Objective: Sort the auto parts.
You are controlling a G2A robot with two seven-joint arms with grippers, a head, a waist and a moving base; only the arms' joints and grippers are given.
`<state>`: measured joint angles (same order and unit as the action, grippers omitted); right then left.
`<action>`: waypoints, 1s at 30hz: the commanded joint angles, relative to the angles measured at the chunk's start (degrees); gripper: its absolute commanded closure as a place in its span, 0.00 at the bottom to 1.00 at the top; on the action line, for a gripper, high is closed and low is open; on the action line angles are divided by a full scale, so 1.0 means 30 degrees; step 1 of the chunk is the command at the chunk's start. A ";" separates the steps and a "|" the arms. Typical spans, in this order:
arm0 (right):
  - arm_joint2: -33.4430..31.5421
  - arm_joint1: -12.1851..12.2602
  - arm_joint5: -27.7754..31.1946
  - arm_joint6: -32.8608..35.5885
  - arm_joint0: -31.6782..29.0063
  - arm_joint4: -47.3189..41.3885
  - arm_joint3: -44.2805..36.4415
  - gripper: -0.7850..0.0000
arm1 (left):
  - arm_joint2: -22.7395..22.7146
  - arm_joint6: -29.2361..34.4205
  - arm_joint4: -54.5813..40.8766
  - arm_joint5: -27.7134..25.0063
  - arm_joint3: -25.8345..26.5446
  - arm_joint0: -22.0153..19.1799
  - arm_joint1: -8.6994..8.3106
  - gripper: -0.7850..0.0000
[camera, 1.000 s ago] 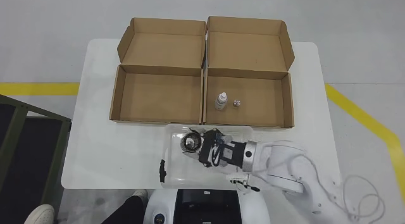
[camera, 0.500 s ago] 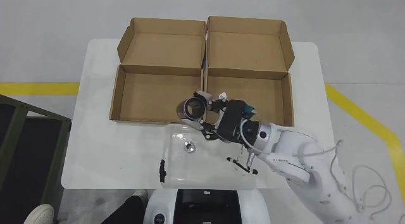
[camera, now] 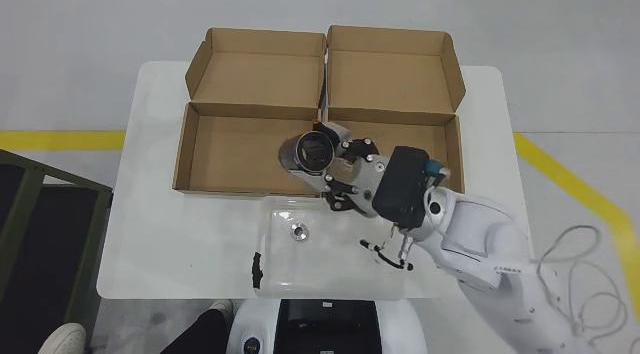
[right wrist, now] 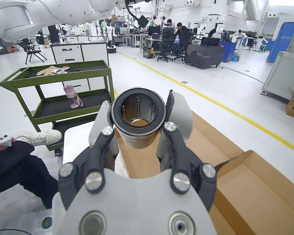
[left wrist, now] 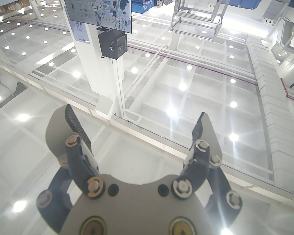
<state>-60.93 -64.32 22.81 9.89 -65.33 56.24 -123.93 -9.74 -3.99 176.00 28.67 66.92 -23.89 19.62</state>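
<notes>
R gripper (right wrist: 139, 103) has fingers clamped on steel cylindrical bearing w/ black end rings (right wrist: 139, 136), above right end of left brown cardboard box (camera: 230, 154), approx. centre of white surface (camera: 150, 234). L gripper (left wrist: 137, 123) fingers stand apart.

Right arm (camera: 470, 244) outstretched, jaws clamped on bearing (right wrist: 138, 116). Left arm (right wrist: 51, 8) raised high, jaws spread wide.

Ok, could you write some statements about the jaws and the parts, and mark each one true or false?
1. The right jaws hold a metal cylinder. True.
2. The left jaws are shut on a part. False: they stand open and hold nothing.
3. A small round part lies in the clear tray. True.
4. The metal cylinder rests in the clear tray. False: it is held in the air over the left cardboard box.
</notes>
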 commanded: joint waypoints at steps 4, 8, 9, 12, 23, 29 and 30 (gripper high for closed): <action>-0.0438 -0.0050 0.0220 -0.0309 0.0241 -0.0277 0.0098 1.00 | 0.0000 0.0000 0.0000 0.0000 0.0000 0.0000 0.0000 0.00; -0.0665 -0.0091 0.0388 -0.0521 0.0326 -0.0485 0.0279 1.00 | 0.0000 0.0000 0.0000 0.0000 0.0000 0.0000 0.0000 0.00; -0.0685 -0.0104 0.0400 -0.0577 0.0318 -0.0517 0.0301 1.00 | 0.0000 0.0000 0.0000 0.0000 0.0000 0.0000 0.0000 0.00; -0.0643 -0.0151 0.0559 -0.0773 0.0336 -0.0586 0.0507 1.00 | 0.0000 0.0000 0.0000 0.0000 0.0000 0.0000 0.0000 0.00; 0.1025 -0.0380 0.1800 0.0051 0.0362 -0.0573 0.2164 1.00 | 0.0000 0.0000 0.0000 0.0000 0.0000 0.0000 0.0000 0.00; 0.2256 -0.0545 0.1993 0.0849 0.0179 -0.0241 0.3313 1.00 | 0.0000 0.0000 0.0000 0.0000 0.0000 0.0000 0.0000 0.00; 0.2408 -0.0578 0.1964 0.0910 0.0188 -0.0226 0.3463 1.00 | 0.0000 0.0000 0.0000 0.0000 0.0000 0.0000 0.0000 0.00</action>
<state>-54.19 -65.96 28.74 12.37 -64.79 55.48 -114.01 -9.74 -3.99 176.00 28.67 66.92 -23.89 19.62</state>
